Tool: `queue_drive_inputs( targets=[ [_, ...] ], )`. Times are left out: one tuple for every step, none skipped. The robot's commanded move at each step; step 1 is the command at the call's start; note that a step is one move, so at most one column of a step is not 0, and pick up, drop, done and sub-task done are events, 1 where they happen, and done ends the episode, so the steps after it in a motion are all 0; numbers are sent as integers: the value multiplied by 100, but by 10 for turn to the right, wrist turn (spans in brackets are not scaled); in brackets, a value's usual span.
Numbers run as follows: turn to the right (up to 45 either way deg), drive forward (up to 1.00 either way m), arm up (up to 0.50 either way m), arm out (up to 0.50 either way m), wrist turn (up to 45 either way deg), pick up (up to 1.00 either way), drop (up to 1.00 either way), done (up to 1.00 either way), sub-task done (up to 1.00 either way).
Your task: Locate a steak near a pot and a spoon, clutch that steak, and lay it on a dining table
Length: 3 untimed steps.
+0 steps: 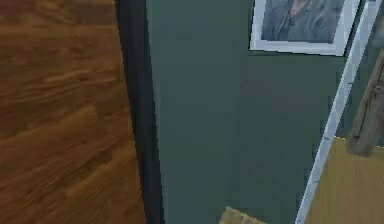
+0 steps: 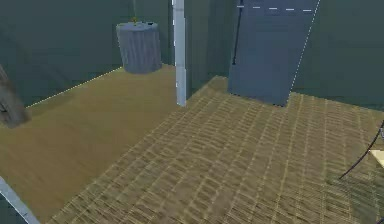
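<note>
A brown wooden door (image 1: 55,110) stands close in front at the forward view's left, with a dark edge (image 1: 140,110) beside it. A grey-green wall (image 1: 220,120) rises just ahead, and a framed picture (image 1: 305,25) hangs on it at the upper right.
In the arm side view a woven tan floor (image 2: 230,150) stretches out toward a blue-grey door (image 2: 270,50) and a white post (image 2: 181,50). A grey bin (image 2: 139,45) stands at the far left on plain flooring. A white frame (image 1: 335,120) leans at the forward view's right.
</note>
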Motion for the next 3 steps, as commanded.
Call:
queue_drive_inputs(
  targets=[
    [450,0,0,0,0,0,0,0,0],
    [450,0,0,0,0,0,0,0,0],
    [300,0,0,0,0,0,0,0,0]
  ],
)
